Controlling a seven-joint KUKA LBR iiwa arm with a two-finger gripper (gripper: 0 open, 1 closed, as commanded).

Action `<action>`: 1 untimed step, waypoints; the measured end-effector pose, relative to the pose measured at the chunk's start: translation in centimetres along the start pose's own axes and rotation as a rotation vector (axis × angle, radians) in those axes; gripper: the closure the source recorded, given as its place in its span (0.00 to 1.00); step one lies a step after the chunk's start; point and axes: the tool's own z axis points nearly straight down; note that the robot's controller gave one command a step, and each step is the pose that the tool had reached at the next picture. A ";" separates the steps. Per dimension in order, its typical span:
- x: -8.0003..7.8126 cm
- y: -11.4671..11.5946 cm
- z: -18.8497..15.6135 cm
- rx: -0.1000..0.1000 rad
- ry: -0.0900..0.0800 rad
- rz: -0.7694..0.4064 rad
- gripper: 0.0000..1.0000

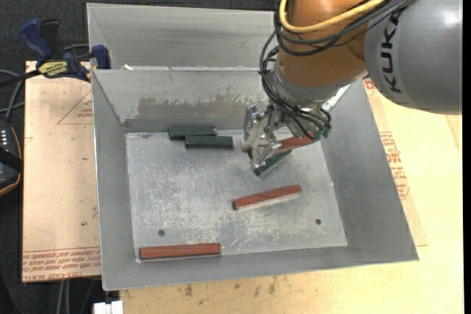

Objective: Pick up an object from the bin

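Grasp looks made — pincer (261, 152) closed on one end of a tilted red stick (300, 143), right of the bin's (184, 195) middle. Next move — a straight lift, grip kept firm.

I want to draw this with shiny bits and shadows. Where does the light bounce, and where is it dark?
In the camera view, the orange cover on the arm has a soft bright patch on top. The bin's floor gleams in pale speckles. A darker smudge lies on the back wall above the dark blocks. The reddish bar below the claw casts only a thin dark edge.
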 end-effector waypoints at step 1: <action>0.0 0.0 0.0 0.000 0.001 0.000 1.00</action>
